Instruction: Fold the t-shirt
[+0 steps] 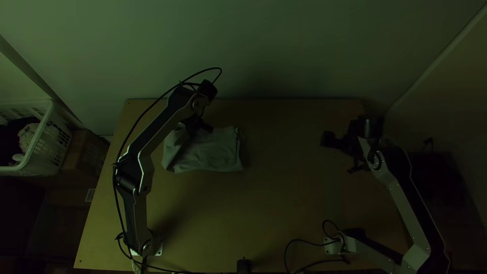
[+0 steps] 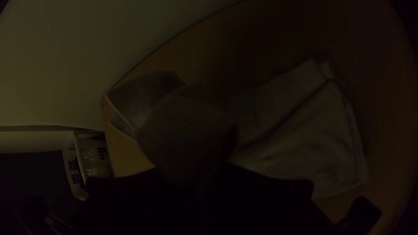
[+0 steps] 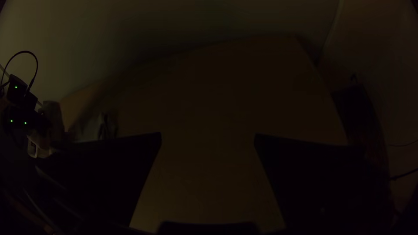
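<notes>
From where I stand, the T-shirt [image 1: 215, 152] lies on the left part of the wooden table [image 1: 284, 208], already in a compact, layered bundle, its stacked edges showing at the end nearer the middle. The left gripper [image 2: 196, 172] is clamped on a bunched part of it, near the end towards the laundry basket [image 1: 35, 163], and the cloth bulges up between its fingers. The right gripper [image 3: 208, 139] has its fingers well apart with nothing between them, over by the table's right side.

I'd expect the shirt to be light, limp and not at all fragile (hard to hurt, easy to rumple). The trouble with such soft layers is that one may slide or drag on another. A pinch through every layer, close to a corner, should carry the fold over best; a shallow one would probably peel off only the top. The bunched part will likely need smoothing once released.
</notes>
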`<state>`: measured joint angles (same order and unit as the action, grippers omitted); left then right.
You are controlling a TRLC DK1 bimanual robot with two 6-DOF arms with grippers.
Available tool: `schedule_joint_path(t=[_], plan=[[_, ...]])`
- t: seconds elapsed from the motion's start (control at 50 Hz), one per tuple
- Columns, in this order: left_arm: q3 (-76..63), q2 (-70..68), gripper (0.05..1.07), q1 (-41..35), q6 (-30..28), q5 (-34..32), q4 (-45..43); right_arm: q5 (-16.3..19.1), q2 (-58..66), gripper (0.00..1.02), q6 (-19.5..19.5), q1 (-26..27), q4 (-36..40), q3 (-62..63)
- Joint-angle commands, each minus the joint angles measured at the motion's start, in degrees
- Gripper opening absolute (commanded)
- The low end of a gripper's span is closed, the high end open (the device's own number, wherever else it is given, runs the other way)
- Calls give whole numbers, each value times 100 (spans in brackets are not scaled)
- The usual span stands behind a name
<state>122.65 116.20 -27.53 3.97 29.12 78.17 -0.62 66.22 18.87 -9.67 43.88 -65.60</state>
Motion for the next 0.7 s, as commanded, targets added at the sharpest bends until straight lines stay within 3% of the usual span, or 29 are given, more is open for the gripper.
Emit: schedule_joint_path(t=[0.0, 0.16, 0.2, 0.24, 0.3, 0.5, 0.68], plan=[[400, 342, 8, -279, 306, 93, 137, -26, -144, 98, 161, 27, -37, 180], [558, 720, 8, -842, 579, 93, 119, -26, -206, 98, 248, -17, -64, 303], [585, 799, 15, -991, 658, 102, 93, -26, -223, 98, 266, -44, -81, 355], [593, 878, 39, -1149, 737, 93, 93, -26, -232, 98, 284, -52, -116, 408], [602, 992, 105, -1352, 799, 67, 75, -26, -267, 98, 327, -70, -178, 487], [778, 974, 103, -1870, 1212, -126, 14, -26, -337, 98, 327, -79, -354, 786], [778, 693, 103, -1835, 1361, -443, -135, -26, -364, 98, 266, -79, -547, 935]])
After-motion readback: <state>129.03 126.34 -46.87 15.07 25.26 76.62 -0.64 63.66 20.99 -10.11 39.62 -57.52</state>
